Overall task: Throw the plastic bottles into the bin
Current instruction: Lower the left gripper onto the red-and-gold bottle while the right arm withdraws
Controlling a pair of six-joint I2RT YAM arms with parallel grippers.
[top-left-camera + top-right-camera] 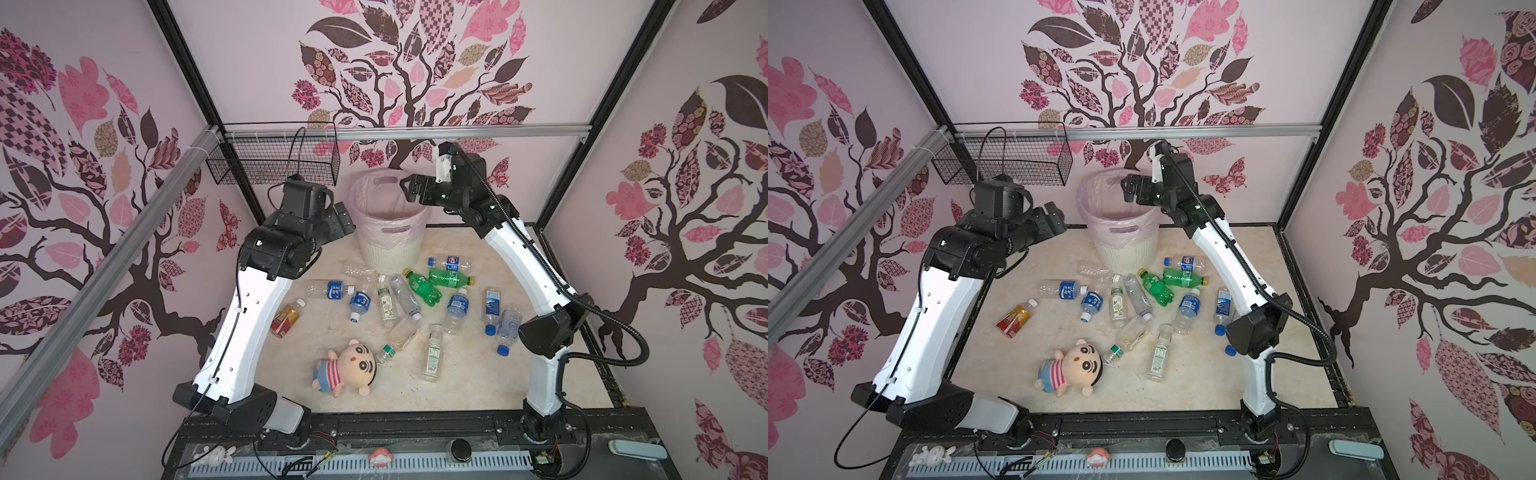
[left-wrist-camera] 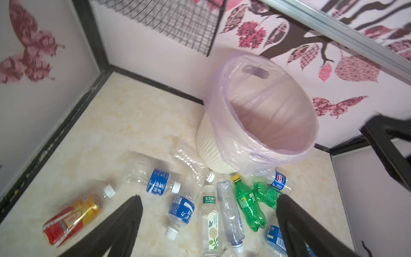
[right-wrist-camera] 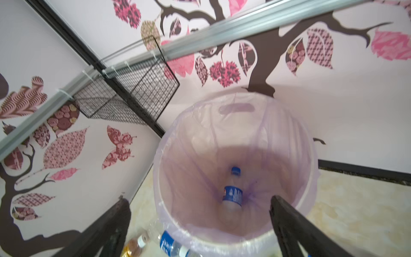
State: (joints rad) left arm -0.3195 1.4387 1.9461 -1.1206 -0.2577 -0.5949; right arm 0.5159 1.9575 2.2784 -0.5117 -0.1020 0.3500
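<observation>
While the right claw [image 1: 409, 189] hangs spread wide and empty above the mouth of the bin [image 1: 390, 253], one blue-labelled bottle [image 3: 232, 195] lies at the bottom of the bag inside, so I judge that a drop step is at its end. The left claw [image 1: 343, 222] is released too, holding nothing, just beside the bin's rim. The next move calls for lowering a claw onto one lying bottle and closing across its body. On the worktop [image 1: 478, 382] I count about fifteen plastic bottles [image 1: 386, 303], among them two green bottles [image 1: 422, 289], plus one plush doll [image 1: 349, 370].
</observation>
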